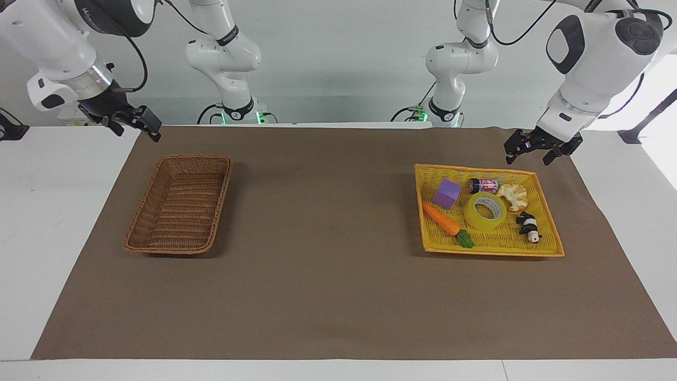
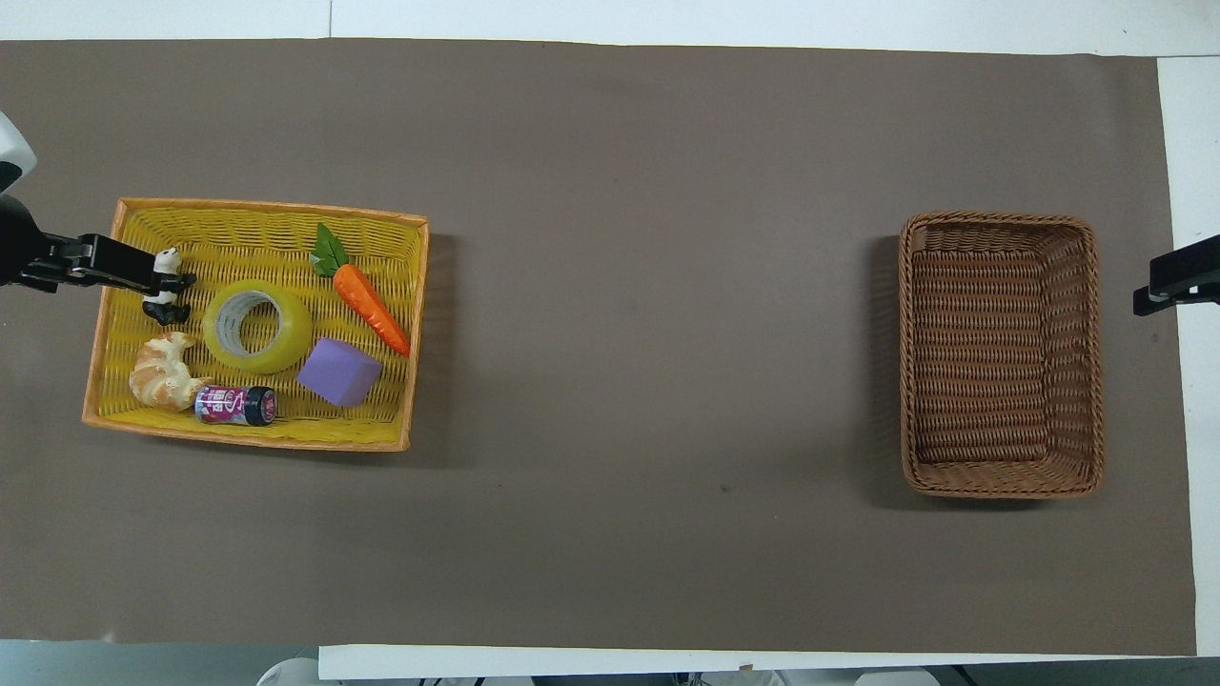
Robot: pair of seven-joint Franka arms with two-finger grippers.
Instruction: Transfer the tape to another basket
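The tape [image 1: 485,210] lies in the yellow tray [image 1: 545,248] under the spread left gripper [image 1: 534,153], the spread right gripper [image 1: 138,126] near the wicker basket [image 1: 158,246].

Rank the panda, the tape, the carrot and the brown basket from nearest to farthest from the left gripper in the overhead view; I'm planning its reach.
From the left gripper:
1. Panda figure, at the yellow tray's left-arm end.
2. Tape, mid-tray.
3. Carrot, toward the table's middle.
4. Brown basket, at the right arm's end.
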